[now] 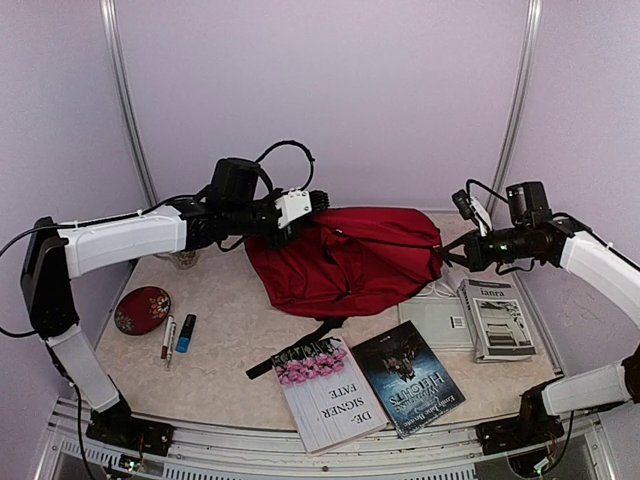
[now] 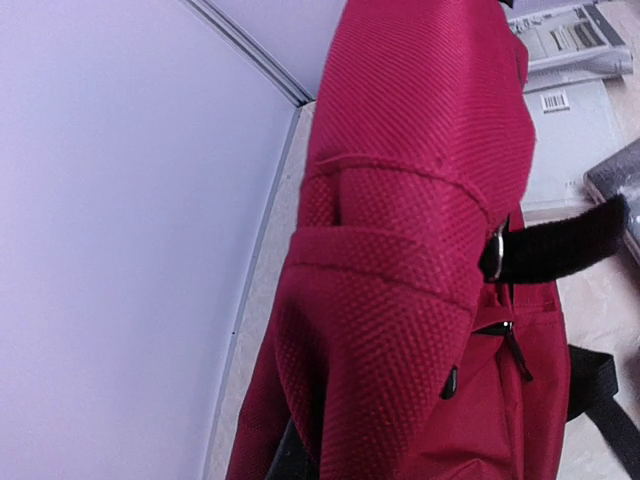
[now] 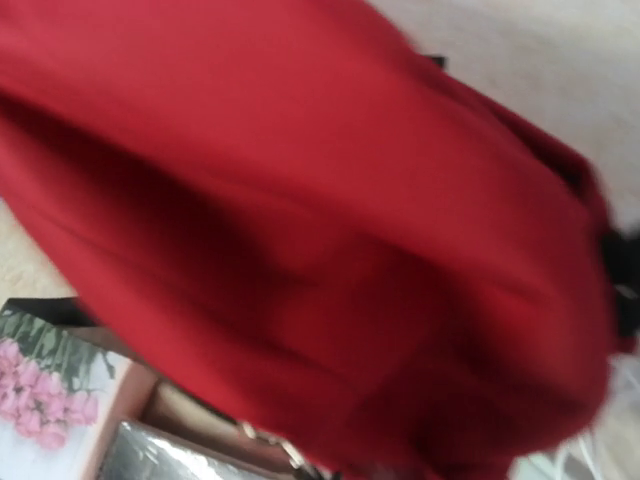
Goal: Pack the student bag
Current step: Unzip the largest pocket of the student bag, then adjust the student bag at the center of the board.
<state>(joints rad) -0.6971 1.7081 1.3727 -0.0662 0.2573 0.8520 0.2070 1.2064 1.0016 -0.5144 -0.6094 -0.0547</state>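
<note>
- Nearest the arms lie two books: a white one with pink flowers (image 1: 325, 388) and, just to its right, a dark one (image 1: 408, 377).
- A little farther back, a red oval case (image 1: 142, 309) and two pens (image 1: 176, 335) sit at left. A grey booklet (image 1: 437, 322) and a printed pamphlet (image 1: 498, 318) sit at right.
- The student bag (image 1: 350, 260) slumps across the far middle of the table, a black strap (image 1: 305, 342) trailing toward the books.
- The right gripper (image 1: 447, 256) is closed, pinching the bag's right edge, where the cloth draws to a point.
- The left gripper (image 1: 322, 203) is closed at the bag's far left corner and appears to grip the fabric.
- The bag looks soft, limp and light, so it will likely sag between two holds. Its coarse weave should not slip. Seams, the zipper rim or a strap seem the firmest places to take hold.
</note>
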